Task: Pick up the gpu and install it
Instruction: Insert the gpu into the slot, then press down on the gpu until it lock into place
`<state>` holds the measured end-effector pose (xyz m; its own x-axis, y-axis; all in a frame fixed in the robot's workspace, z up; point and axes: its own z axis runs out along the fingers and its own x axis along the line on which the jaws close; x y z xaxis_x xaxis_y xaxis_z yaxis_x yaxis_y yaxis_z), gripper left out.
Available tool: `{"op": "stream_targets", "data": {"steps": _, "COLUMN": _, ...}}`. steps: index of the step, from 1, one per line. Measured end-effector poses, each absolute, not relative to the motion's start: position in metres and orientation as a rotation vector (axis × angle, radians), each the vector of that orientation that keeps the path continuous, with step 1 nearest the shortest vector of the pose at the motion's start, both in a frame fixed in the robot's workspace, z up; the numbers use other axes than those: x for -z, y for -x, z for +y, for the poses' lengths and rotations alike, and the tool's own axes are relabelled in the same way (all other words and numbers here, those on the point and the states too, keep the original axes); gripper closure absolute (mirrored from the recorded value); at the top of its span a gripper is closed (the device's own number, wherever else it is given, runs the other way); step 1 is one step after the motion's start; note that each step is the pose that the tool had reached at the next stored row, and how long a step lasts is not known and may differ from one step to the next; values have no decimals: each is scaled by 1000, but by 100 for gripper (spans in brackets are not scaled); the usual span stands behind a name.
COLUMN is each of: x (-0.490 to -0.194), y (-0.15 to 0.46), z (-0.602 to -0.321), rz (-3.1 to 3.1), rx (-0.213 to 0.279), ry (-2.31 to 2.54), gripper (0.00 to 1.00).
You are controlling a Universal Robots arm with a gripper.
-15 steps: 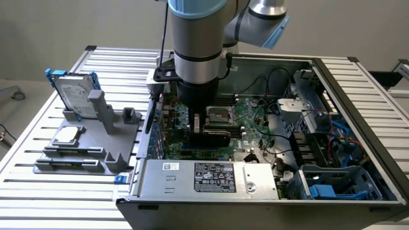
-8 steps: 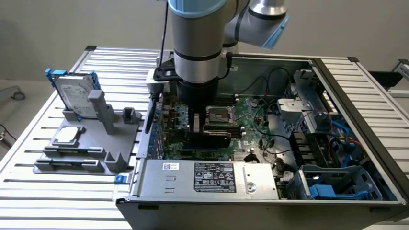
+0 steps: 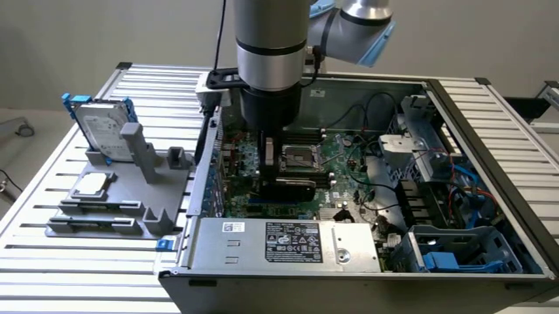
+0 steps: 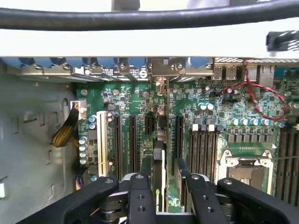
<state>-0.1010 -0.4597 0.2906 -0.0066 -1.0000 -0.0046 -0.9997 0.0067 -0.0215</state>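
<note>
Graphics card stood on edge on the motherboard, straddled by the gripper, fingers spread apart, card not clamped.

Silver arm, blue joint caps, black tool

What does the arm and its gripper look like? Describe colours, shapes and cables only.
The arm is a silver-grey cylinder with a black ring band, its joint capped in light blue. A black cable runs down beside it. Below sits a black cylindrical wrist section. The gripper is matte black, with slim jaws and angular linkage bars fastened by round bolts.
</note>
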Motion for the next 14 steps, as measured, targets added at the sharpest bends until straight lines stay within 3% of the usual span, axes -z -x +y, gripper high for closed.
{"op": "stream_targets", "data": {"steps": 3, "x": -296, "y": 101, "z": -460, "rz": 2216, "rx": 18, "ry": 2201, "gripper": 68}}
{"op": "stream_targets", "data": {"steps": 5, "x": -296, "y": 101, "z": -460, "rz": 2216, "rx": 18, "ry": 2201, "gripper": 81}}
{"op": "stream_targets", "data": {"steps": 8, "x": -296, "y": 101, "z": -460, "rz": 2216, "rx": 18, "ry": 2201, "gripper": 89}}
{"op": "stream_targets", "data": {"steps": 14, "x": -296, "y": 101, "z": -460, "rz": 2216, "rx": 18, "ry": 2201, "gripper": 89}}
